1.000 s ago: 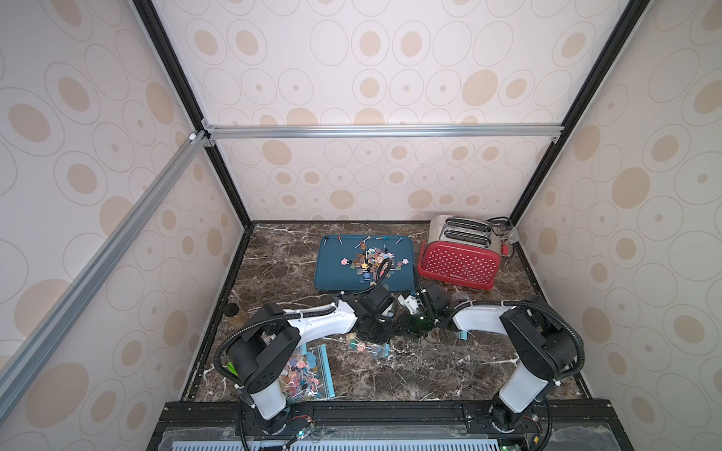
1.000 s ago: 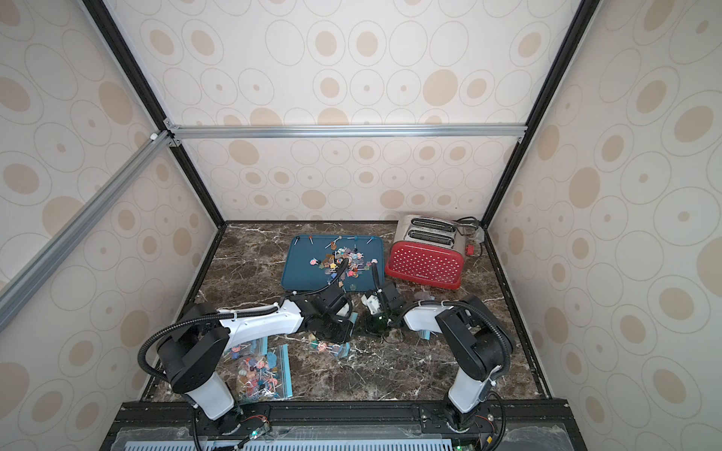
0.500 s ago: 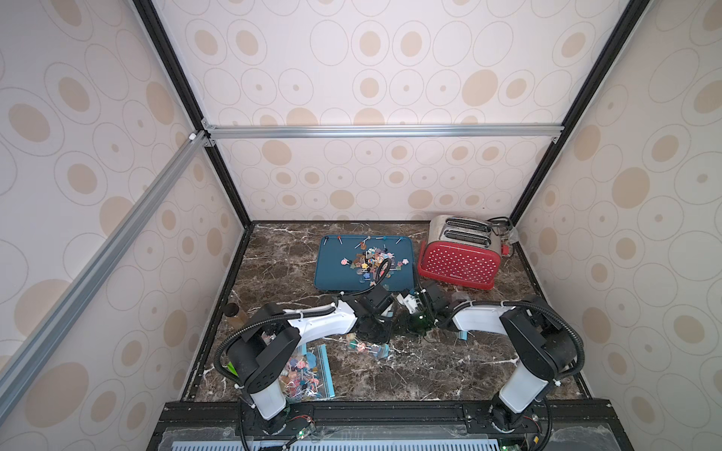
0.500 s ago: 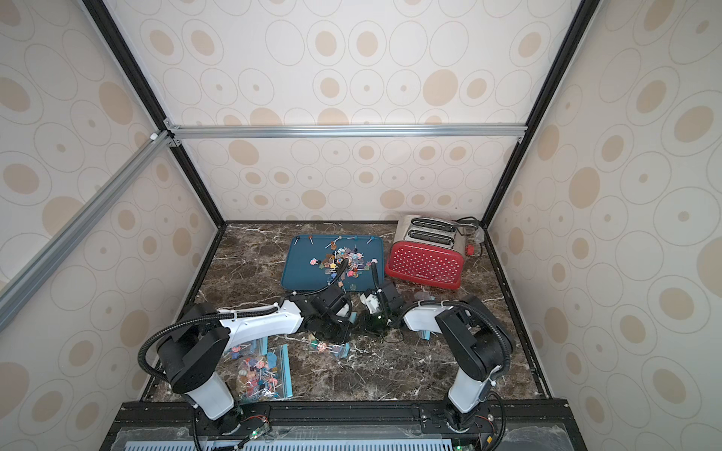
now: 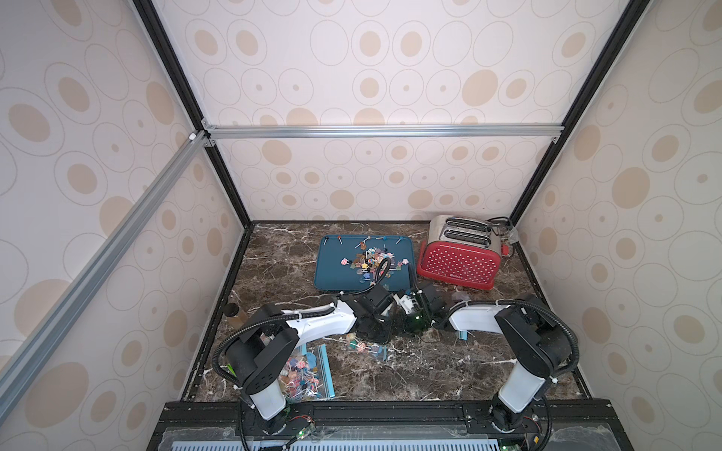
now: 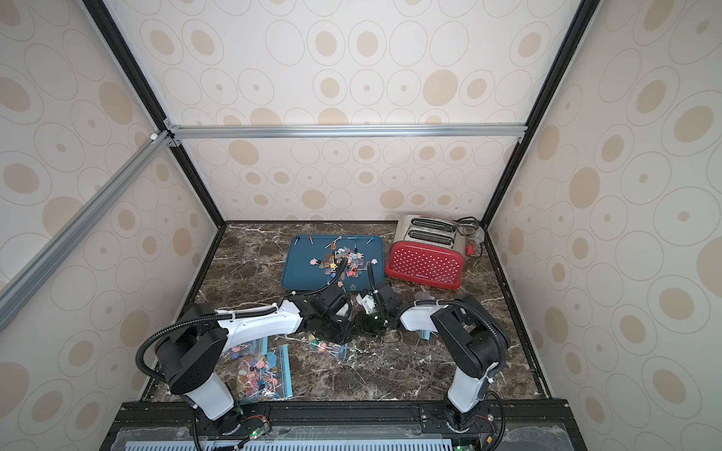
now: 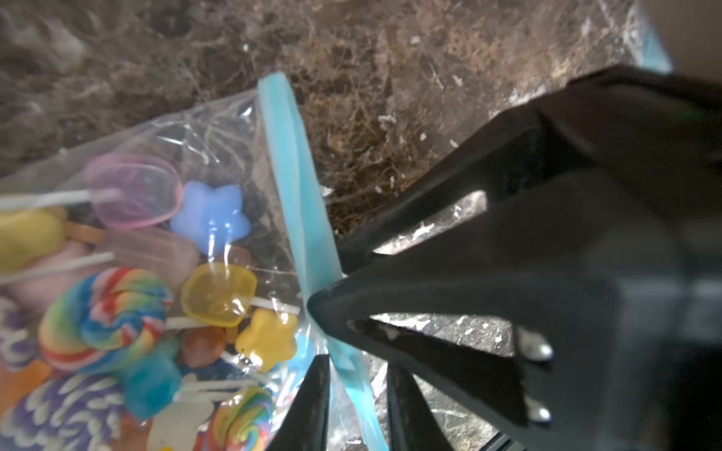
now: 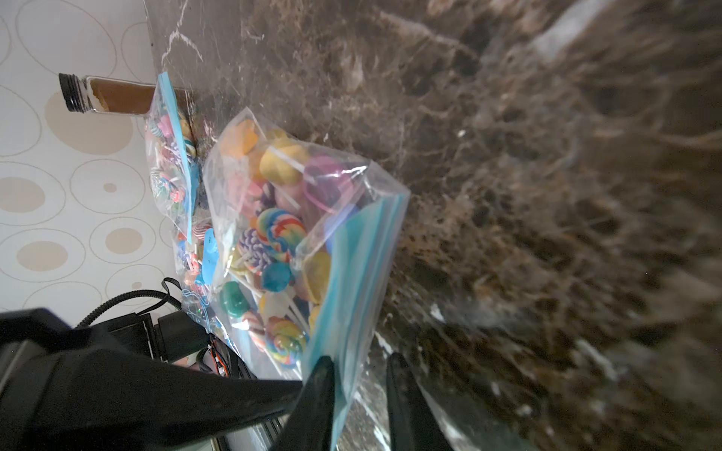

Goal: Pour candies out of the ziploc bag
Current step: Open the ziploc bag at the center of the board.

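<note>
Bag (image 8: 363, 183) full of candies (image 8: 281, 228); tray (image 5: 332, 273) holds more.
Left gripper (image 7: 357, 363) and right gripper (image 8: 359, 357): fingers (image 8: 318, 390) narrowly apart astride zip edge (image 7: 297, 187).

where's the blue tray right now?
In both top views the blue tray lies at the back middle of the marble table, just left of the red toaster, with loose candies scattered on it.
</note>
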